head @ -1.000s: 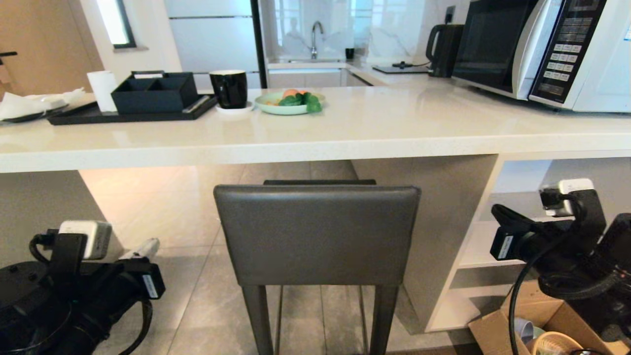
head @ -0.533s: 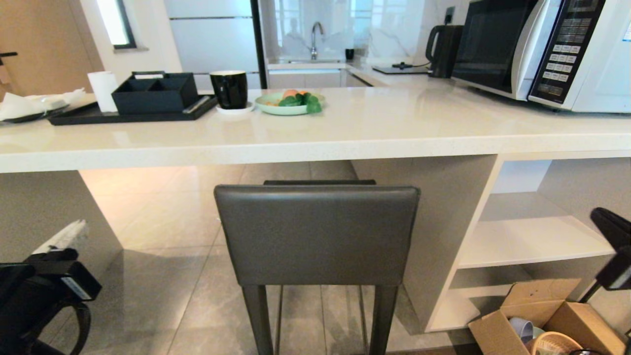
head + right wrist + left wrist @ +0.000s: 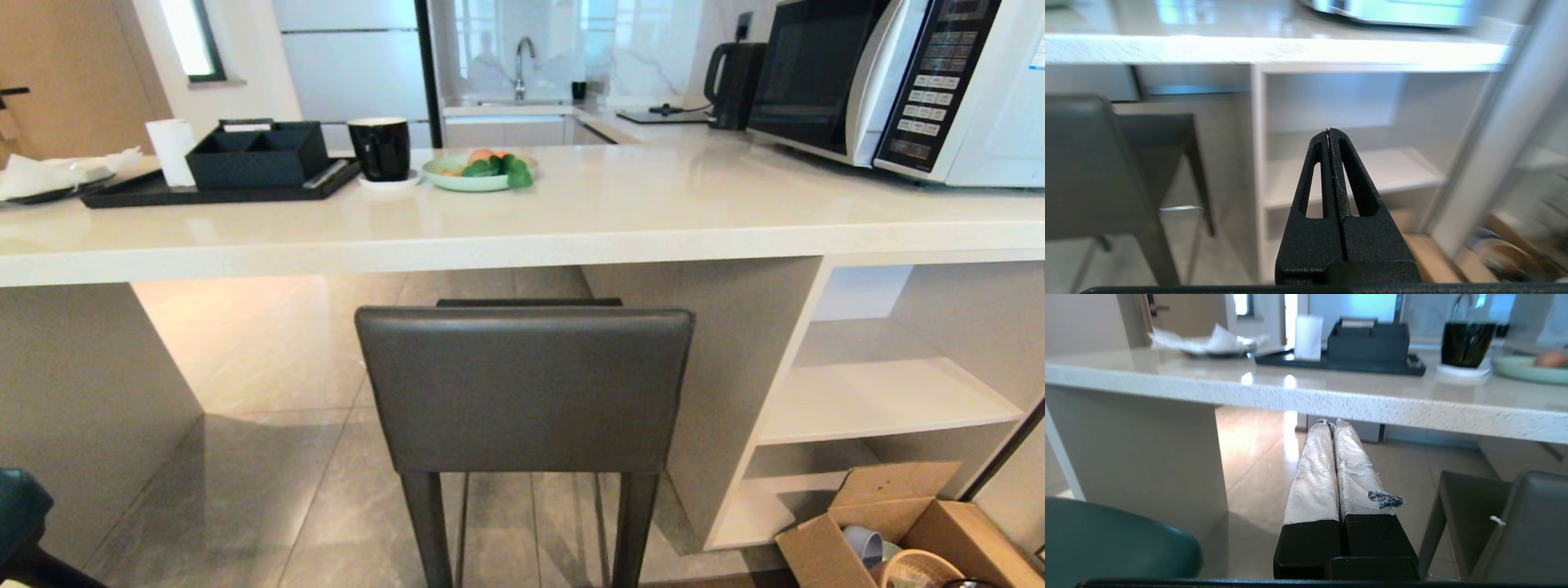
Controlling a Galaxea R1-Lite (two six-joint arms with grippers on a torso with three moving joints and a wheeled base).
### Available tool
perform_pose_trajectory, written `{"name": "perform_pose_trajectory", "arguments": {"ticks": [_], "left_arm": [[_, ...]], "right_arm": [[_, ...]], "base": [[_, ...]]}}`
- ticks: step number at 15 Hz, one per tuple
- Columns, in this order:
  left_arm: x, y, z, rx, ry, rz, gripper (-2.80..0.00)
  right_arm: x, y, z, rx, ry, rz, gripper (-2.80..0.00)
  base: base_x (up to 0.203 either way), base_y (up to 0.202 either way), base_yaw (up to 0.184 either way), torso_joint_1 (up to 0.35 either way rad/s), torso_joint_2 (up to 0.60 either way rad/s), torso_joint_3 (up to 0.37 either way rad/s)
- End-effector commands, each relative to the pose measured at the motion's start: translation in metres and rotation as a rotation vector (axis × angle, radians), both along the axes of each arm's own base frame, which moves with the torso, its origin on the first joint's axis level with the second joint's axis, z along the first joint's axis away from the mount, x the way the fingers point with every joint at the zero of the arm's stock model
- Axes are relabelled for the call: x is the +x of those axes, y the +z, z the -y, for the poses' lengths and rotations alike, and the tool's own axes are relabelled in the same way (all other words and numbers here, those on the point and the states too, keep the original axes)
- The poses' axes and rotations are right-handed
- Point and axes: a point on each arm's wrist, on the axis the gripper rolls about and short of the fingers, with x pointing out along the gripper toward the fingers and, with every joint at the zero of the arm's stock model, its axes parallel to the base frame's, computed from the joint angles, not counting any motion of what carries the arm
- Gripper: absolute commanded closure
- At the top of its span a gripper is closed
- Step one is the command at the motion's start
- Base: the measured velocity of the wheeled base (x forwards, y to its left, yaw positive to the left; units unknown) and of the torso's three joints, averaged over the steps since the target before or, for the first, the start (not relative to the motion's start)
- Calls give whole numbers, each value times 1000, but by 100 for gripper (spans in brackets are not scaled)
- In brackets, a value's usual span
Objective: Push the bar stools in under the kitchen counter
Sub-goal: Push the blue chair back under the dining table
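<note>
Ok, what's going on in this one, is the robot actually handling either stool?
Not at this moment. The dark grey stool stands in front of the kitchen counter, its seat partly beneath the slab and its back still out on the robot's side. Neither gripper touches it: the left gripper and the right gripper are both shut, empty and off to either side of it. The teal stool sits at the robot's left, not under the counter.

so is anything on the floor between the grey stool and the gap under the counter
Nothing visible. The floor beyond the grey stool under the counter looks bare; the cardboard box sits off to the right by the shelves.
</note>
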Motion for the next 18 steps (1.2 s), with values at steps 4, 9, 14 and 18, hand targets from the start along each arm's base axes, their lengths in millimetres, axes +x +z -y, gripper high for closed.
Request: {"name": "perform_pose_trajectory", "arguments": {"ticks": [4, 9, 14, 18], "left_arm": [[-75, -25, 0, 56, -135, 14, 0], [-83, -100, 5, 92, -299, -213, 0], [-68, -131, 6, 105, -320, -265, 0], [-68, -135, 6, 51, -323, -299, 0]], "right_arm": [[-58, -35, -2, -49, -37, 53, 0], [-50, -62, -8, 71, 219, -9, 0], [-18, -103, -8, 38, 239, -101, 0], [6, -148, -8, -13, 206, -132, 0]], "base": [[0, 0, 0, 0, 0, 0], [0, 0, 0, 0, 0, 0], [0, 0, 0, 0, 0, 0], [0, 0, 0, 0, 0, 0]]}}
